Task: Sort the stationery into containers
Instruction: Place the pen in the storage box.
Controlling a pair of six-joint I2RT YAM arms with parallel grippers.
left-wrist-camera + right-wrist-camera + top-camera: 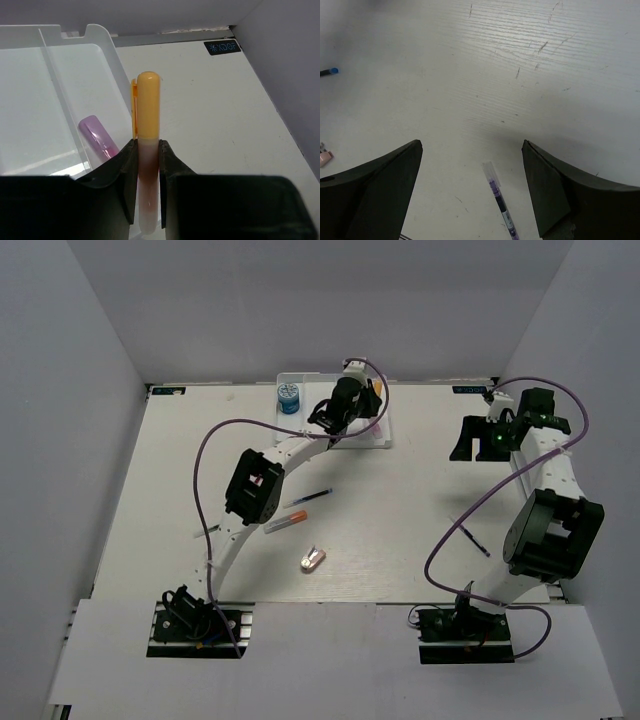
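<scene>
Left gripper (148, 146): the jaws are narrow and clamped on the barrel of a short marker with an orange cap and a pale pinkish body (149, 100). It is at the far edge of the grey-white tabletop (400, 530), near that edge's middle.
Marker's position: the cap appears to hang just inside the right outer wall of the white shallow plastic tray with long compartments (107, 55). That puts it over the rightmost compartment, not on the tabletop side. Its height above the surface cannot be told.
Outlook: if released here, the marker likely lands in the tray's rightmost compartment.
Cause: the grip line runs inside the wall, so no shift toward the tray seems needed first.
Risk: a short lilac marker (97, 135) already lies in the rightmost compartment close to that wall, and a dropped marker could land across it and rest crooked.
Tray corner: a blue round roll (289, 397) sits in the far left part of the tray.
Right gripper (471, 146): the jaws are wide and hold nothing. It is toward the far right corner of the tabletop.
Risk there: a thin purple-inked pen with a clear cap (499, 200) lies on the tabletop, clear of the open fingers, and an off-centre descent could nudge it and set it rolling.
Unsorted: a thin dark pen (315, 497) and a small pinkish eraser (312, 560) lie near the tabletop's middle.
</scene>
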